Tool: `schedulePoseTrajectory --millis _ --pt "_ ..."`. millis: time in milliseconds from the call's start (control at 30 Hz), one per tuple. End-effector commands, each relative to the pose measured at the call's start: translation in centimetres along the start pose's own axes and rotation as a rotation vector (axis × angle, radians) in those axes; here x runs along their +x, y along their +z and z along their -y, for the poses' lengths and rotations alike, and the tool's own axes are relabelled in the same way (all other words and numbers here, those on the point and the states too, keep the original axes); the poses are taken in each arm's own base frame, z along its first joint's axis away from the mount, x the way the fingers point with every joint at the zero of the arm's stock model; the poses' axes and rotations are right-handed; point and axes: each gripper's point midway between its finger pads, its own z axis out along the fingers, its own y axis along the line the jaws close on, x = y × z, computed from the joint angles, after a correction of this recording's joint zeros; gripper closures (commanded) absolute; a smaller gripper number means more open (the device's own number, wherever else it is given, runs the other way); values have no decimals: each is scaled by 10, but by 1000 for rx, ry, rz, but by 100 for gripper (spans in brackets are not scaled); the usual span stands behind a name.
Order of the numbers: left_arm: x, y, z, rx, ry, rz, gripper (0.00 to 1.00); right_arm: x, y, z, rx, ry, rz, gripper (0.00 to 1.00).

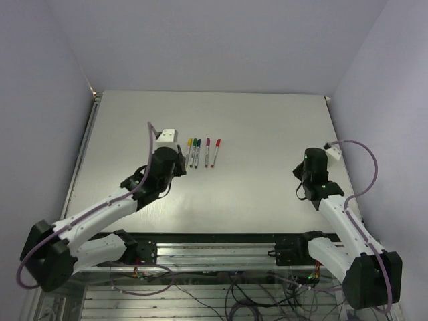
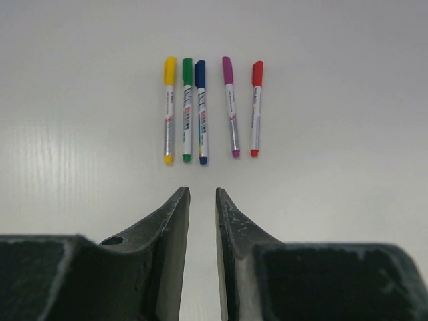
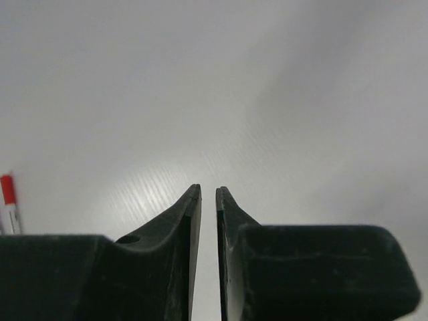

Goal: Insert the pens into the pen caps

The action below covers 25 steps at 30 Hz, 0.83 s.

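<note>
Five pens lie side by side on the white table (image 1: 267,127), each whitish barrel wearing its coloured pen cap at the far end: yellow (image 2: 168,110), green (image 2: 186,110), blue (image 2: 201,112), purple (image 2: 231,107) and red (image 2: 255,108). From above the row (image 1: 202,152) sits left of the table's middle. My left gripper (image 2: 202,194) hovers just short of the pens' near ends, jaws a narrow gap apart, nothing between them. My right gripper (image 3: 208,190) is far to the right (image 1: 304,170), its jaws nearly together and empty. Only the red pen (image 3: 8,197) shows at that view's left edge.
Grey walls close in the table on three sides. A metal rail (image 1: 221,251) with both arm bases and loose cables runs along the near edge. Bare tabletop lies between the pens and the right arm.
</note>
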Motion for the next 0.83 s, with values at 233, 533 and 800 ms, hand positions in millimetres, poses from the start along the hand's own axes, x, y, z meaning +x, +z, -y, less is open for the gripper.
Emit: schedulePoseTrajectory --millis 233,533,800 --pt "2 -59 -48 -65 -77 81 69 -16 -15 -16 -137 -37 29 65" --pt "5 -75 -62 -82 -102 95 69 -15 -21 -3 -88 20 45 53" --pt "9 -73 -60 -78 -105 79 69 -18 -21 3 -57 17 54 55"
